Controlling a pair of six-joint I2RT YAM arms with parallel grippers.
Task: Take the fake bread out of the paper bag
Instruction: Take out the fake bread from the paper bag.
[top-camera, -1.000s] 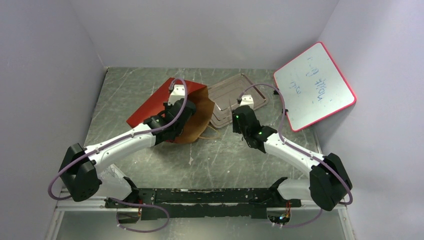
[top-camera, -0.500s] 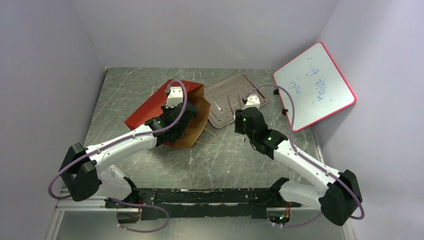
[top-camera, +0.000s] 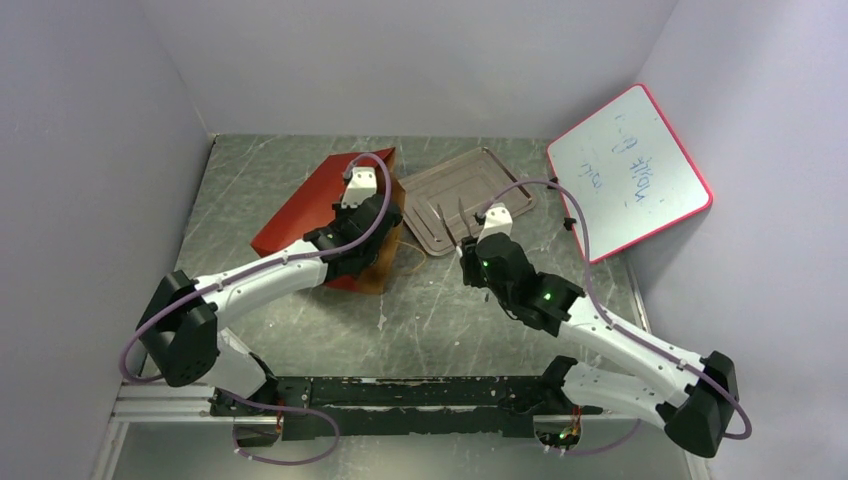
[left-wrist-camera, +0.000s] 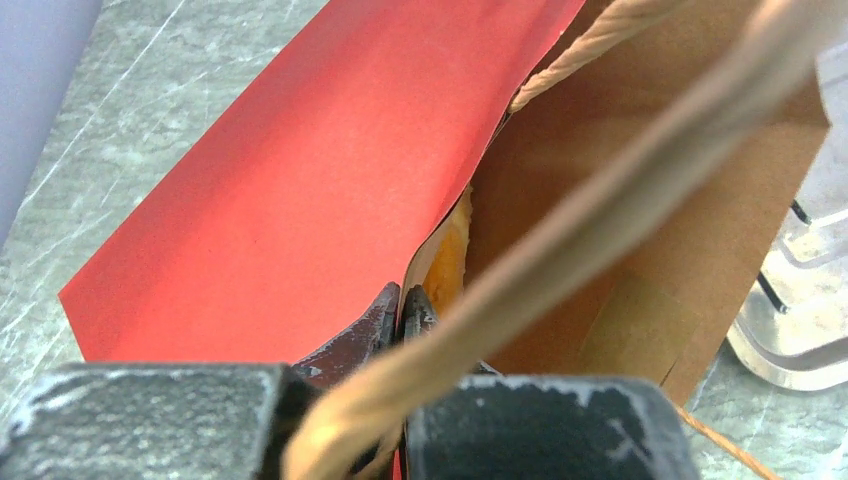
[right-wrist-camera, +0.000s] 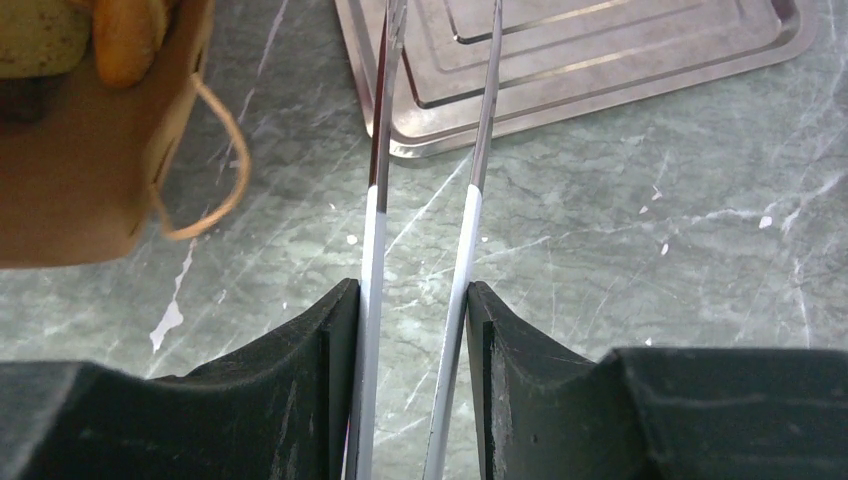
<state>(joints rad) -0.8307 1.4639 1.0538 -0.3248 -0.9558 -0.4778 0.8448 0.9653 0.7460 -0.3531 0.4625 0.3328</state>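
Note:
The paper bag (top-camera: 310, 205), red outside and brown inside, lies on the table with its mouth toward the tray. My left gripper (top-camera: 349, 218) is shut on the bag's mouth edge (left-wrist-camera: 405, 300), one finger outside and one inside, with a cord handle (left-wrist-camera: 600, 190) draped over it. An orange piece of fake bread (left-wrist-camera: 450, 255) shows inside the bag. In the right wrist view, orange bread (right-wrist-camera: 125, 35) and a speckled piece (right-wrist-camera: 40, 40) sit at the bag's mouth. My right gripper (top-camera: 470, 248) (right-wrist-camera: 412, 290) is shut on metal tongs (right-wrist-camera: 383, 150), whose tips stand apart over the tray's near edge.
A flat grey metal tray (top-camera: 480, 175) (right-wrist-camera: 620, 90) lies just right of the bag. A red-framed whiteboard (top-camera: 625, 170) leans on the right wall. Walls close in on the left, back and right.
My left gripper has kept hold of the bag's mouth edge, and the brown opening looks narrower from above. My right arm has risen and come a little nearer, carrying the tongs.

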